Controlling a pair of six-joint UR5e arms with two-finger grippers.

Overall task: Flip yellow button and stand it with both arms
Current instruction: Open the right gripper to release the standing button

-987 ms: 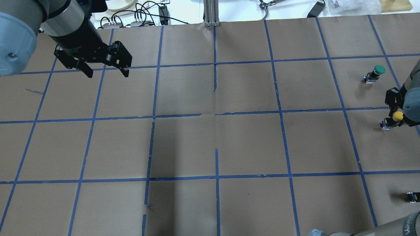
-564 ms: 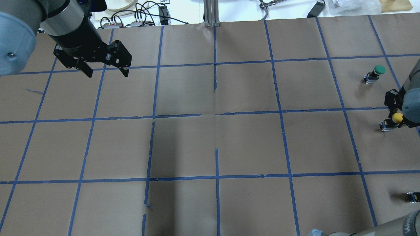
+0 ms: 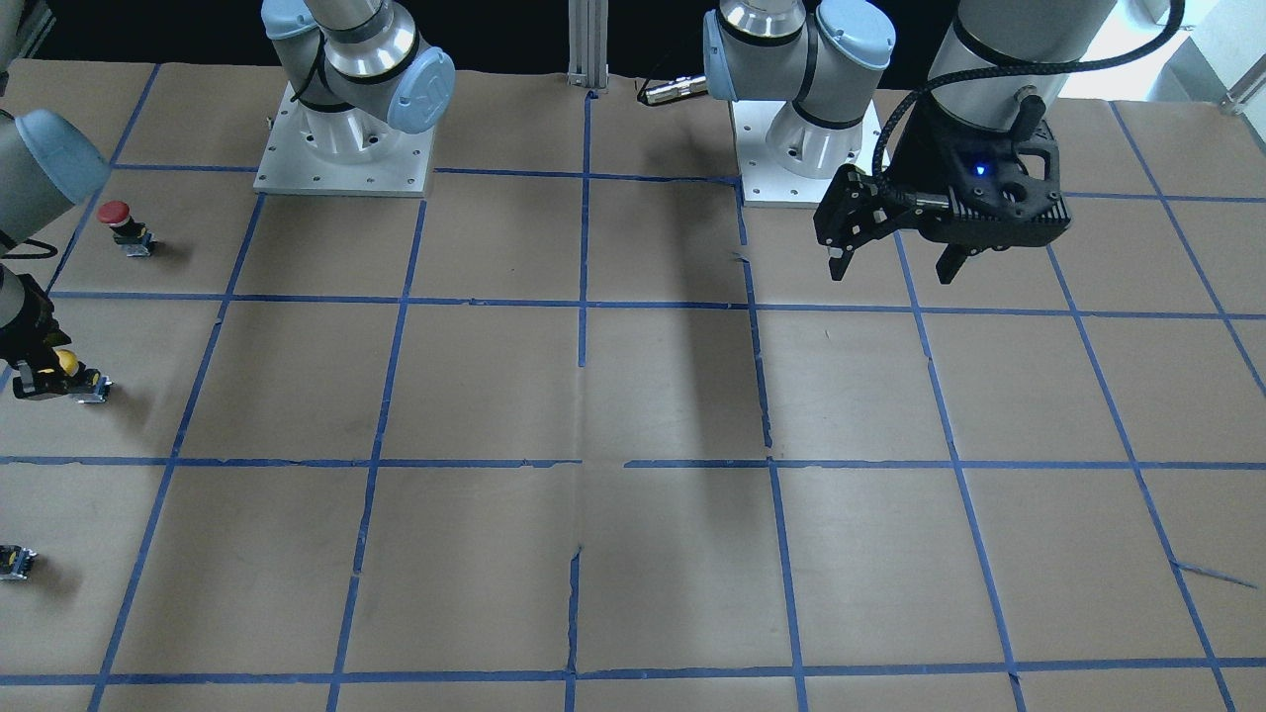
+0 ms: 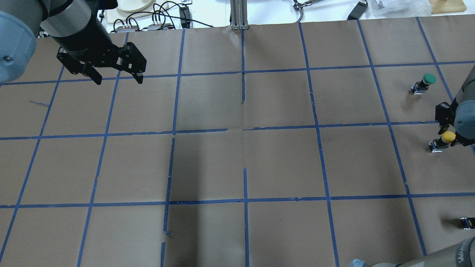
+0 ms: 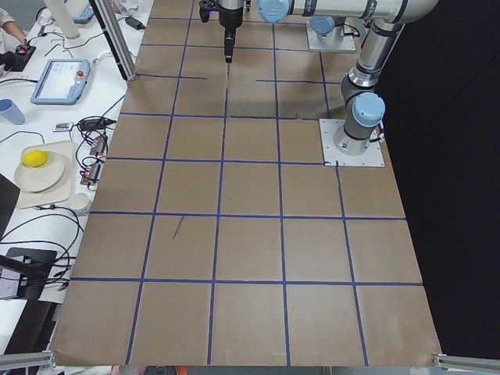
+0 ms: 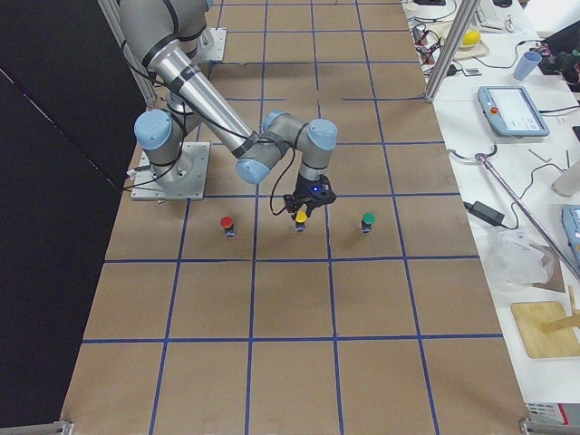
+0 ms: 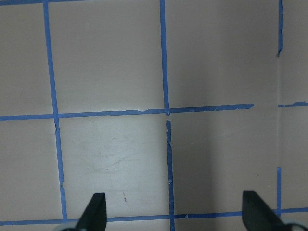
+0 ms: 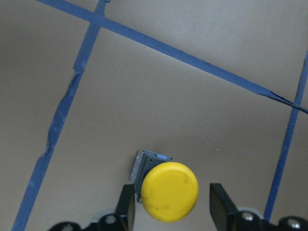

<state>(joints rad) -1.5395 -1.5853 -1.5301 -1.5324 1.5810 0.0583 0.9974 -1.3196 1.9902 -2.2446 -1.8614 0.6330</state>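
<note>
The yellow button (image 8: 168,191) stands upright on the brown paper at the table's right end, yellow cap up, silvery base (image 8: 144,161) under it. It also shows in the overhead view (image 4: 447,137), the front-facing view (image 3: 65,363) and the exterior right view (image 6: 300,217). My right gripper (image 8: 168,207) straddles the cap with a finger on each side. A narrow gap shows at each finger, so it is open. My left gripper (image 4: 117,79) hangs open and empty above the far left of the table; it also shows in the front-facing view (image 3: 892,275) and the left wrist view (image 7: 175,214).
A green-capped button (image 4: 426,79) stands beyond the yellow one. A red-capped button (image 3: 117,213) stands nearer the robot's base. The red one's black-silver base shows at the right edge of the overhead view. Blue tape lines grid the paper. Cables and gear lie past the far edge.
The yellow button and my right gripper have shifted a little down and left in the overhead view. My left gripper has drifted slightly left and away, still open.
</note>
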